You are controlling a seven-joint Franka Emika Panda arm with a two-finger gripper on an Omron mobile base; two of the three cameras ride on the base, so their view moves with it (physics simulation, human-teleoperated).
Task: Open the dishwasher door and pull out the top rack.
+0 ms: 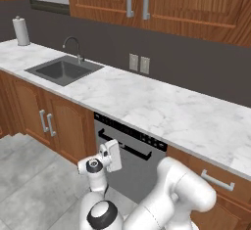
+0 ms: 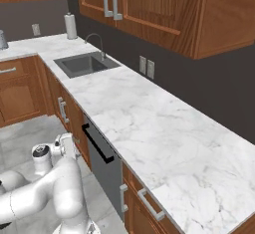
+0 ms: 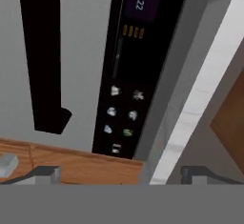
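I see a long white marble counter (image 1: 162, 111) running along a dark grey wall, wooden cabinets above and below, and a grey tiled floor. Far left sits the sink (image 1: 62, 70) with its faucet, and a paper towel roll (image 1: 20, 31) beyond it. The dishwasher door (image 1: 128, 168) stands shut under the counter, its black handle (image 3: 44, 56) close ahead of my gripper (image 3: 122, 173), whose fingertips sit wide apart, holding nothing.
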